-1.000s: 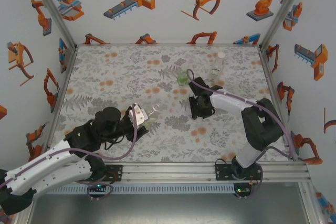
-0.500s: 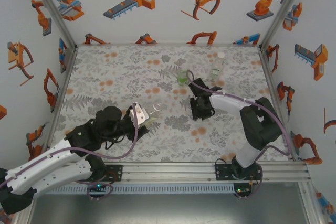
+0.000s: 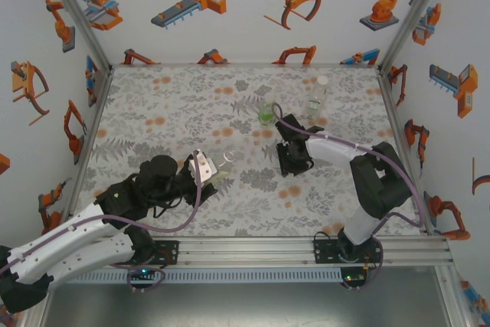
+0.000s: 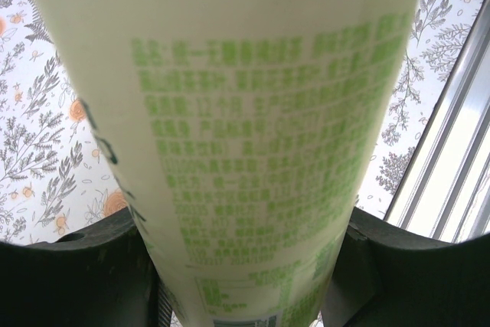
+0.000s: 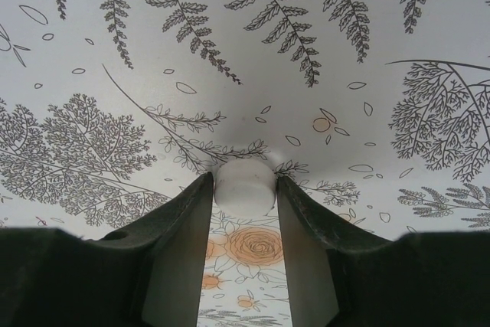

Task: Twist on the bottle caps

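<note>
The surface is a mat printed with grey ferns and orange blossoms. White walls carrying orange robot pictures close it in on three sides, and an aluminium rail runs along the near edge. The widest open stretch of mat lies on the far left; the two arms take up the near half.

There are three bottles. The yellowish clear plastic bottle, with a green-printed label, lies sideways in the left gripper, and its dark fingers are clamped on both flanks. The green clear plastic bottle and the colourless clear plastic bottle stand upright near the far edge, well apart from the walls.

Two caps can be counted. One sits on top of the colourless bottle. The other, a small round white plastic screw cap, rests on the mat, and the fingers of the right gripper are closing in on its two sides. The top of the green bottle is too small to tell.
</note>
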Motion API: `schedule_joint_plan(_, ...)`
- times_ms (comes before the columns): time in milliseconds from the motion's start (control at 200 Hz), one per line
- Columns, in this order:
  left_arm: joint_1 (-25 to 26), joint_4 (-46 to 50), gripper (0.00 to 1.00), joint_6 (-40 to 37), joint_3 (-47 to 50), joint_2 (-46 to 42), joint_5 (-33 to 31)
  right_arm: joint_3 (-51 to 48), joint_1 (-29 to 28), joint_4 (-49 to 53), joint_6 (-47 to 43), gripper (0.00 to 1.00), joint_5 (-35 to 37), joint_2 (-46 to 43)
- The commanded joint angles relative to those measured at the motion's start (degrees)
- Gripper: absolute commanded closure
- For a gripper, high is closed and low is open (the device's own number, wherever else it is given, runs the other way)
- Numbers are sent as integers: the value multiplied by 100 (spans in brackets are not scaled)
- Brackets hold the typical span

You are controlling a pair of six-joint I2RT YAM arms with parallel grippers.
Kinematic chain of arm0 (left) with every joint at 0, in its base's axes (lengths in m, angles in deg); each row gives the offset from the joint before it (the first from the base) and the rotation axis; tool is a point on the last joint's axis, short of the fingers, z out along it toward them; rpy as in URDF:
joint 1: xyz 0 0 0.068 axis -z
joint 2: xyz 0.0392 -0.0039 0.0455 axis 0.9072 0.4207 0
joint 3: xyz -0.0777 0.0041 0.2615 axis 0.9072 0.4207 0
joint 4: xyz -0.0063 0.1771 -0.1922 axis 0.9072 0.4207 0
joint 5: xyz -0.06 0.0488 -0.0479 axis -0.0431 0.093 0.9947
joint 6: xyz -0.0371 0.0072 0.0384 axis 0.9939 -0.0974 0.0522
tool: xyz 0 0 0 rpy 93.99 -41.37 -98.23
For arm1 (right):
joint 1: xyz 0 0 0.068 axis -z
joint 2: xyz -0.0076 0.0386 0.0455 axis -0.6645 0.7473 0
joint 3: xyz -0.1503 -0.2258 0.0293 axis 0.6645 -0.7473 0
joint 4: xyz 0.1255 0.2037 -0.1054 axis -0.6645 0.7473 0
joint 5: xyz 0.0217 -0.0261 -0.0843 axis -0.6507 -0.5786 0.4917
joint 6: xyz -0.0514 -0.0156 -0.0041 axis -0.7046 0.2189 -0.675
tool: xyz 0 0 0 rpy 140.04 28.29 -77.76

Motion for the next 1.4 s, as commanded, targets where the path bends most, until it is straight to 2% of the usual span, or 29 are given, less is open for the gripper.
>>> schedule_joint_plan(0, -28, -158, 100, 54, -126, -70, 103, 2, 19, 232, -15, 61, -92, -70)
schedule_joint_plan(235, -28, -159, 100, 56, -81, -111, 86, 37, 14, 232, -4, 69, -91, -140)
schedule_joint_plan(416, -32, -278, 100, -3, 55, -91, 90, 20, 13, 277, -22, 77, -297, -704)
schedule_joint_plan(571, -39, -316, 100, -119, 17, 129, 208, -116, 4, -118, -273, 80, -1315, -1572)
schedule_joint_plan(826, -34, -89, 100, -276, -183, 436, 478, -626, -33, -1865, -648, 93, -3138, -3202)
schedule_joint_plan(1071, -37, 165, 100, -454, -350, 502, 956, -512, -102, -2728, -1492, 93, -5342, -3770)
schedule_joint_plan(1212, -35, 394, 100, -572, -495, 578, 1317, -143, -253, -2404, -2223, 94, -5995, -3791)
schedule_joint_plan(1397, -33, 600, 100, -648, -595, 739, 1540, 126, -367, -2316, -2497, 95, -6181, -3792)
